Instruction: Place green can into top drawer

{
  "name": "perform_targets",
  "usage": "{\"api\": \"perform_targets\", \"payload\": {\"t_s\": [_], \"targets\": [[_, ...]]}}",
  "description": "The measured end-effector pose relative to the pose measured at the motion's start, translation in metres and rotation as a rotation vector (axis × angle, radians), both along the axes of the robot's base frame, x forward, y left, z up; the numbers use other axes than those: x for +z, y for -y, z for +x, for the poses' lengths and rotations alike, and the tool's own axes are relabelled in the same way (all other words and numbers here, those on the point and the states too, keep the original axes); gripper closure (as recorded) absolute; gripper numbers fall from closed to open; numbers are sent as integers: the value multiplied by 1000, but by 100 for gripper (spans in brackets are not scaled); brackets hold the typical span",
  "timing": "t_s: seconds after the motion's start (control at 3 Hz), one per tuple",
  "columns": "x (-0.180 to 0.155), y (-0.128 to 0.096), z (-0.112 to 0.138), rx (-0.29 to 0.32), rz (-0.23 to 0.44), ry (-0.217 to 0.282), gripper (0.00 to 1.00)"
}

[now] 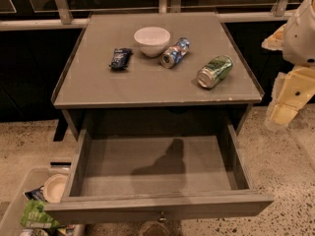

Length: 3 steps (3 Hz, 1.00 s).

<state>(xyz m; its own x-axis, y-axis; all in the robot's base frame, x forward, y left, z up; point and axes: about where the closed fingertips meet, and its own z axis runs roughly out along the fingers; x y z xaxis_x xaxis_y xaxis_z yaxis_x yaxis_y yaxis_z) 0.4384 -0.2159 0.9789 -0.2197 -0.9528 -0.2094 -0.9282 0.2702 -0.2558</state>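
Note:
The green can (214, 71) lies on its side on the right part of the grey table's top (98, 82), its silver top facing front left. The top drawer (123, 173) is pulled open below the tabletop; its flat bottom is bare, with only a shadow on it, and a small knob (160, 215) sits on the front. My arm (301, 33) hangs at the right edge of the view, beside the table. The gripper (281, 113) is at the arm's lower end, to the right of the can and the drawer, off the table and holding nothing that I can see.
A white bowl (152, 40), a blue-and-silver can (175, 52) on its side and a dark snack bag (120, 58) lie at the back of the tabletop. A bin (19, 205) with a plate and a green bag stands on the floor at lower left.

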Motion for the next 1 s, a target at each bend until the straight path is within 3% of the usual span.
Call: {"api": "perform_targets", "payload": {"t_s": [0.33,0.67,1.0], "targets": [[0,0,0,0,0,0,0],[-13,-13,19,72,18,-31,0],[-39,-39,66,174,-8,-44,0]]}}
